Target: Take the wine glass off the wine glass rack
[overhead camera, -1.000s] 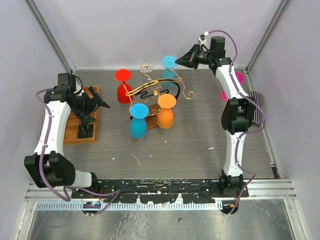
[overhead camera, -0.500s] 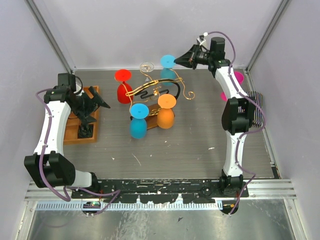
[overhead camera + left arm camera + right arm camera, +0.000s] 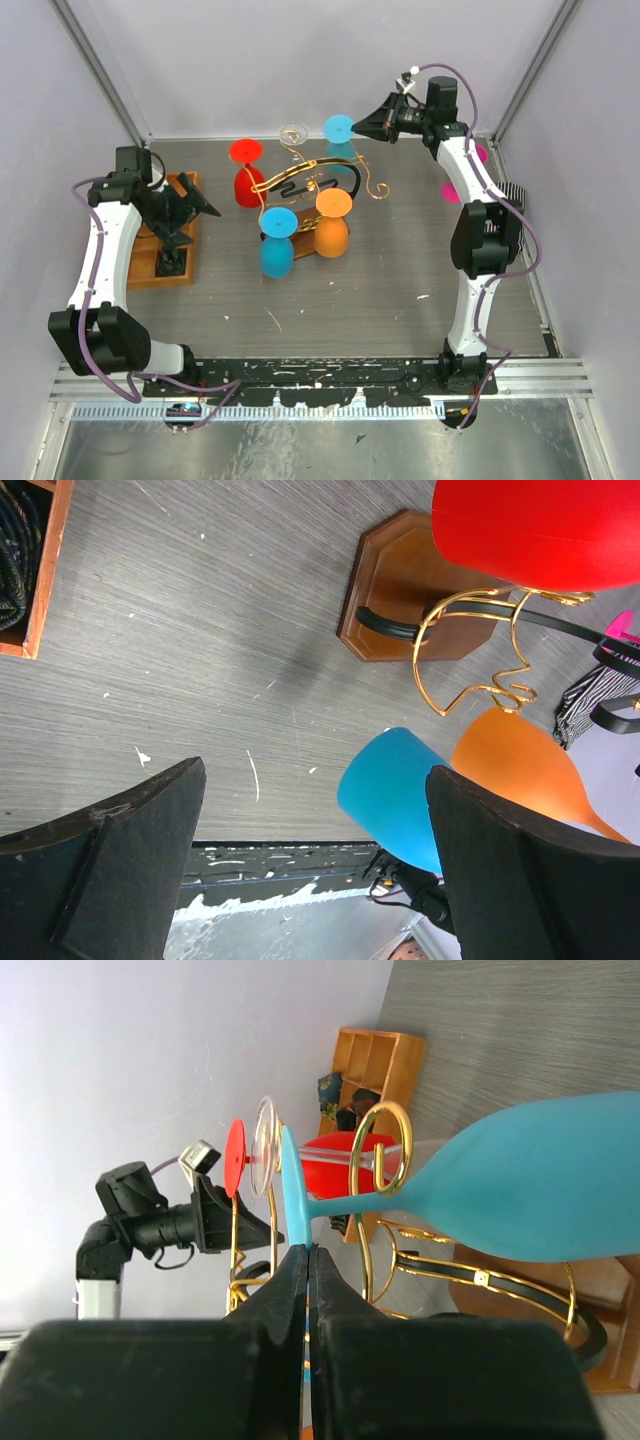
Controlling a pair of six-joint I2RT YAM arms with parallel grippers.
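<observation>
Right gripper (image 3: 307, 1252) pinched shut on teal wine glass (image 3: 540, 1195) foot; stem sits beside wine glass rack (image 3: 395, 580) loop.

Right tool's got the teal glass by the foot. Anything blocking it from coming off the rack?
No. A curled loop of the gold wire rack appears to stand beside the stem of the teal wine glass, between foot and bowl, just beyond the right tool. Nothing blocking it visible.

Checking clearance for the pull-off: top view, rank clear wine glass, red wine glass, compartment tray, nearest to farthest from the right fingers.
1. Clear wine glass: just left of the right fingers, which are shut on the light-blue wine glass at its foot.
2. Red wine glass: farther left, slightly nearer the arm bases.
3. Compartment tray: at the far left.
</observation>
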